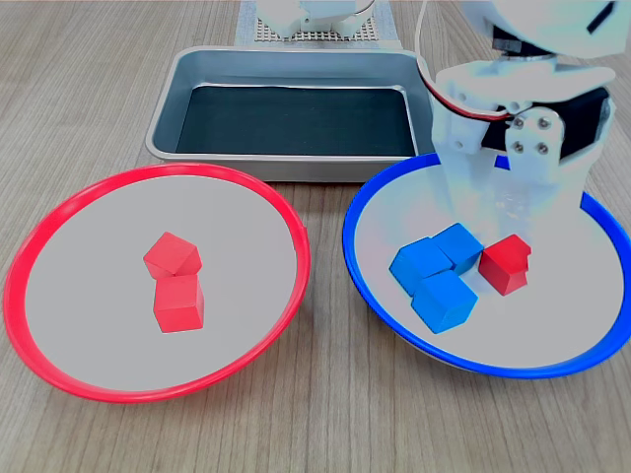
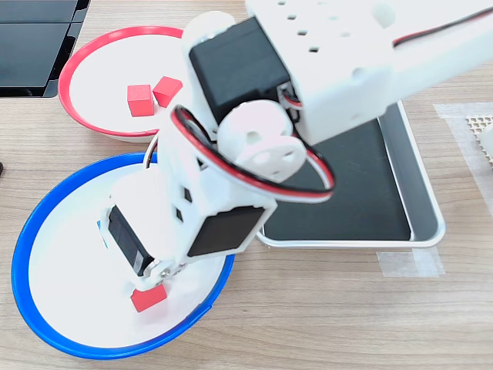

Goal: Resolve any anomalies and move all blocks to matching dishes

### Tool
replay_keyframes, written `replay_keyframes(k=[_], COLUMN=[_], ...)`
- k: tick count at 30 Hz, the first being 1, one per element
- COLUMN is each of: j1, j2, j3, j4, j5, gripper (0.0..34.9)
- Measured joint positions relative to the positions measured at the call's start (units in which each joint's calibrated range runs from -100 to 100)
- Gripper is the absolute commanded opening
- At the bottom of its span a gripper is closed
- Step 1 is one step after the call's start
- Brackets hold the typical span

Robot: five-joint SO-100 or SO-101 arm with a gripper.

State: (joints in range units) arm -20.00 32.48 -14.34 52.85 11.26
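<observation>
- Red block (image 1: pixel 505 263): the misplaced one, lying inside the blue dish (image 1: pixel 380 286) toward its right side in the first exterior view, touching or just beside the cluster of three blue blocks (image 1: pixel 439 276).
- Two further red blocks (image 1: pixel 175 281) rest near the centre of the red dish (image 1: pixel 59 379), touching each other.
- Gripper (image 2: pixel 150 289): lowered into the blue dish directly over the red block. In the second exterior view the block shows just under the fingertips; whether the jaws are spread, pressed together or pinching it cannot be told from either view.
- Risk, as a judgement: the red block sits tight against a blue block, so a jaw coming down between them may nudge or catch the blue one, or pinch the red block by a corner so that it twists free.
- Risk: a lift that drags sideways could tip or slide the shallow dish, whose edge lies near the tray (image 1: pixel 296 168).
- Risk: a loose hold could drop the block on the worktop (image 1: pixel 325 424) between the dishes.
- Writing: no brand, label or legible text appears in either view.
</observation>
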Motion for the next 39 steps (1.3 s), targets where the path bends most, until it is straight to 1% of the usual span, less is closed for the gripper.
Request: replay_keyframes(k=[2,4,7,8,16,20,22,24,25,26,28,29,31,34,39], j1=[-0.1,-0.1,-0.1,-0.1,1.0,2.9,4.0,8.0,8.8,11.2,13.7,20.6,22.3,31.1,31.9], j2=[0.0,0.0,0.0,0.0,-0.6,-7.0,-10.4,-17.7,-18.8,-22.1,-24.6,-28.3,-28.6,-25.1,-20.9], j3=[0.0,0.0,0.0,0.0,0.3,1.1,1.6,2.5,2.9,5.1,7.4,11.3,12.1,11.8,10.4], j4=[-0.1,-0.1,-0.2,-0.2,-0.2,0.7,2.8,5.0,5.1,4.9,4.6,2.3,0.8,-2.1,-4.1], j5=[0.0,0.1,0.1,0.1,0.1,0.1,0.2,1.2,1.5,2.5,4.0,6.4,7.6,9.6,10.2], gripper=[10.0,6.4,2.7,0.4,0.3,0.3,0.3,0.3,0.3,0.3,0.3,0.3,0.3,0.3,0.3])
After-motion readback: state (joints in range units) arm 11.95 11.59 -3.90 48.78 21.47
